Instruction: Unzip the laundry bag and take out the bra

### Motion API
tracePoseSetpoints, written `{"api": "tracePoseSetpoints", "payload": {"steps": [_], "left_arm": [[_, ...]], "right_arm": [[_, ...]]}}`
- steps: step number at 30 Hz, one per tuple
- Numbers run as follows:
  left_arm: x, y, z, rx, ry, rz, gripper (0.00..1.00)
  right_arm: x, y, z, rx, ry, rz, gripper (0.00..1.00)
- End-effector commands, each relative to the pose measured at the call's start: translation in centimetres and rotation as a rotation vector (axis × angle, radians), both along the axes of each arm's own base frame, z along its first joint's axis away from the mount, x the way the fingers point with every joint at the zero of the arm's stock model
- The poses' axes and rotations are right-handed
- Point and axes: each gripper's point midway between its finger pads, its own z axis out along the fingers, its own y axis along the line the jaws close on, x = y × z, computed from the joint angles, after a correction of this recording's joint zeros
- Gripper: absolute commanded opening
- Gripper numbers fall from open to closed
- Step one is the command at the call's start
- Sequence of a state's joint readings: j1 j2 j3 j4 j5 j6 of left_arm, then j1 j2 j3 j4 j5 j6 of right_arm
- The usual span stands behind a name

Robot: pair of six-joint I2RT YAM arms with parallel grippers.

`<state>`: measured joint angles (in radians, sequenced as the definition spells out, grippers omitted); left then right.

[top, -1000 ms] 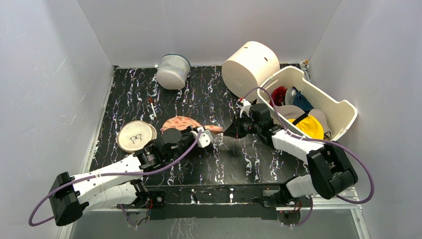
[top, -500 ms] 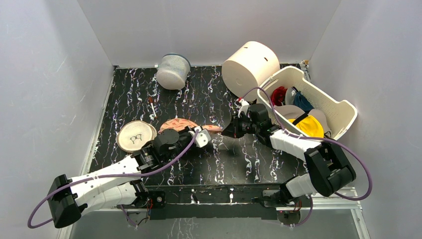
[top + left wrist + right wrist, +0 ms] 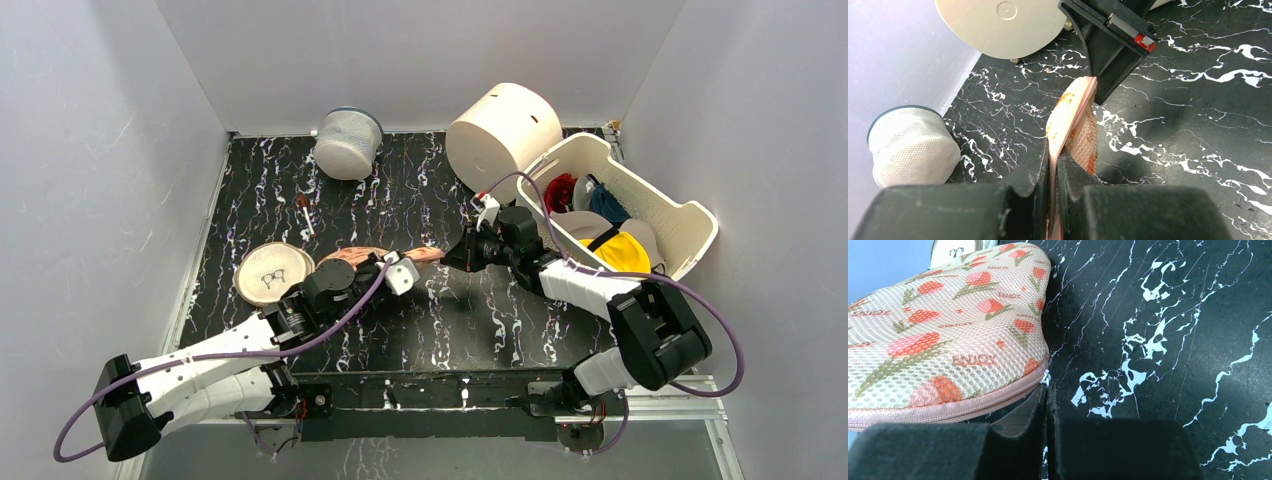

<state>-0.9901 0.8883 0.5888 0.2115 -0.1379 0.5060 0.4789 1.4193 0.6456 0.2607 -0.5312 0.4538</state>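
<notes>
- The flat salmon-orange mesh laundry bag [image 3: 362, 251], printed with red tulips, sits just left of centre in the overhead view, strung between the two arms. It seems to be raised a little off the black, white-veined surface [image 3: 470, 325].
- Its pink zip looks closed along the stretch I can see, and the bra is nowhere in sight, so I take it to be inside.
- The left pincer [image 3: 1053, 159] is clamped on the bag's edge, with fabric sandwiched between its fingers.
- The right pincer [image 3: 1047, 392] has its fingers together at the bag's rounded end, right at a small white zip tab [image 3: 1046, 379]. I cannot tell whether the tab is actually nipped.
- To my eye the bag is light, soft and floppy, and it will bend and follow any tug. It wants one hold on the fabric rim beside the zip and another on the tab, drawn along the seam. The tab is tiny and could slip free.
- A round beige disc with a glasses drawing [image 3: 272, 274] lies just beside the bag's left end, close to the left arm, and is the likeliest thing to get brushed.
- Well apart are a grey-white mesh cylinder with a blue rim [image 3: 348, 143] at upper centre-left and a big cream drum [image 3: 503, 128] at upper right of centre. A white plastic basket [image 3: 690, 215] of yellow, red and teal garments stands at the right.
</notes>
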Motion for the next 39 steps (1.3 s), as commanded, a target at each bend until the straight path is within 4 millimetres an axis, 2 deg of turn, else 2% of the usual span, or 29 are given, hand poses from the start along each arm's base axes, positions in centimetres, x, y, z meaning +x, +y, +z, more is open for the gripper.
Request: {"api": "tracePoseSetpoints", "payload": {"steps": [1,5,9,10,12,15,19,22,27,30,32,35,36,39], "left_arm": [[-0.5,-1.4,4.1,-0.152,-0.049,-0.059,0.0],[0.2,-1.6,3.0,-0.112,-0.034,-0.031,0.0],[1.9,-1.7,0.4,-0.008,0.022,0.049,0.0],[2.6,-2.2,-1.1,0.035,0.077,0.083,0.0],[2.6,-2.6,-1.3,0.032,0.096,0.078,0.0],[2.3,-3.1,-1.8,0.019,0.12,0.059,0.03],[2.3,-3.9,-2.4,0.005,0.152,0.051,0.16],[2.2,-4.7,-3.2,0.008,0.197,0.042,0.17],[3.0,-6.3,-4.4,-0.038,0.308,0.099,0.08],[4.4,-7.7,-5.3,-0.088,0.412,0.211,0.03],[5.5,-8.9,-6.6,-0.126,0.506,0.318,0.01],[6.9,-11.2,-7.2,-0.176,0.58,0.382,0.01],[7.1,-12.0,-7.2,-0.195,0.599,0.386,0.04],[7.2,-14.2,-6.7,-0.248,0.634,0.332,0.32]], "right_arm": [[1.9,0.6,1.3,0.022,-0.069,-0.039,0.01],[2.4,0.4,1.0,-0.006,-0.072,-0.055,0.07],[3.0,-1.0,1.1,-0.068,-0.09,-0.116,0.17],[3.3,-3.1,1.2,-0.145,-0.098,-0.214,0.34],[3.5,-4.6,1.5,-0.187,-0.105,-0.276,0.43],[3.3,-6.8,2.9,-0.224,-0.143,-0.359,0.55],[2.6,-8.6,6.8,-0.207,-0.243,-0.425,0.68],[1.8,-9.4,10.4,-0.175,-0.319,-0.444,0.73],[0.5,-10.2,15.3,-0.12,-0.409,-0.458,0.75],[-0.5,-10.8,17.4,-0.096,-0.45,-0.468,0.76],[-1.3,-11.2,18.7,-0.069,-0.485,-0.476,0.77],[-2.3,-11.6,19.8,-0.032,-0.523,-0.478,0.8],[-2.6,-11.7,20.0,-0.026,-0.529,-0.477,0.8],[-3.1,-11.9,19.8,-0.035,-0.528,-0.471,0.81]]}}
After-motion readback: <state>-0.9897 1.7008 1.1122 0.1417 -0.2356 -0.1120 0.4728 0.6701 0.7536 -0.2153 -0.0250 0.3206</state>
